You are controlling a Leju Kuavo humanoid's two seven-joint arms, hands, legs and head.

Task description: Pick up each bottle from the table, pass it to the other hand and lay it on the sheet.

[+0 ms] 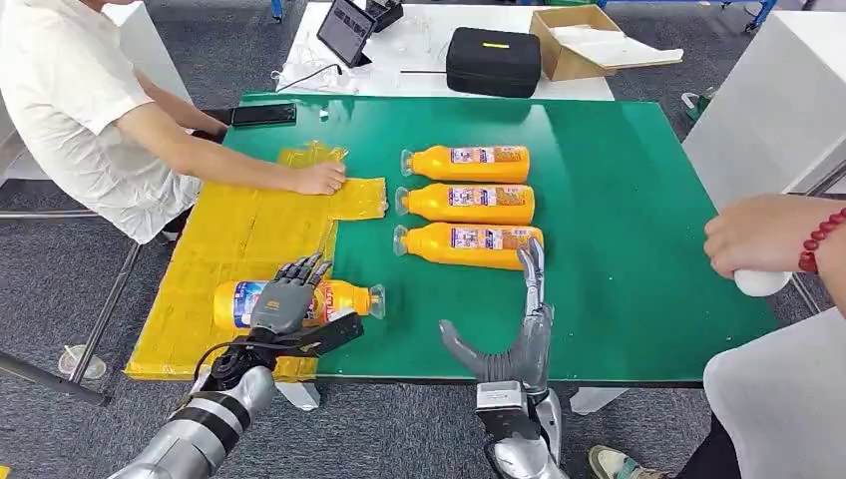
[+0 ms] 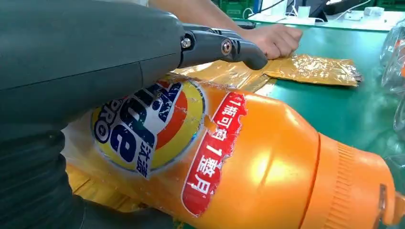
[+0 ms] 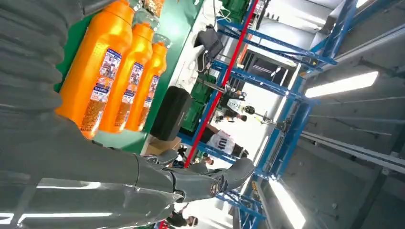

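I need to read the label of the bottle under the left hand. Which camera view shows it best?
The left wrist view: the bottle's label fills it, sharp. The head view shows that bottle small, partly under the left hand.

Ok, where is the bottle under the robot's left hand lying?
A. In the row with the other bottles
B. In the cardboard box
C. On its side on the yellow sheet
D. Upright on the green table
C: the bottle lies on its side on the yellow sheet, with the left hand over it.
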